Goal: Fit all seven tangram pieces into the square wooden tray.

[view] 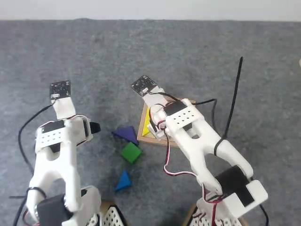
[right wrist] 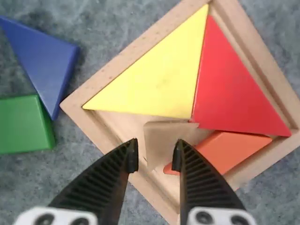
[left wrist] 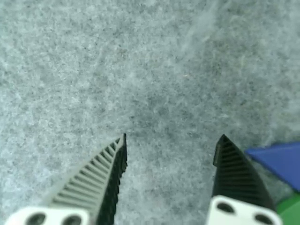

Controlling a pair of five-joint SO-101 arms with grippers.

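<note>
The square wooden tray point(right wrist: 131, 56) holds a large yellow triangle point(right wrist: 154, 84), a large red triangle point(right wrist: 229, 93) and an orange piece point(right wrist: 229, 147). My right gripper point(right wrist: 154, 150) hangs over the tray's bare corner, part open above a small tan triangle point(right wrist: 164, 133). Beside the tray on the carpet lie a dark blue triangle point(right wrist: 44, 58) and a green square point(right wrist: 23, 124). In the high view a small blue triangle point(view: 123, 180) lies nearer the arm bases. My left gripper point(left wrist: 171, 140) is open over bare carpet, just left of the dark blue triangle point(left wrist: 281, 159).
Grey carpet point(view: 94, 61) covers the whole table. The right arm point(view: 202, 141) hides most of the tray point(view: 143, 136) in the high view. Black cables point(view: 235, 94) rise beside that arm.
</note>
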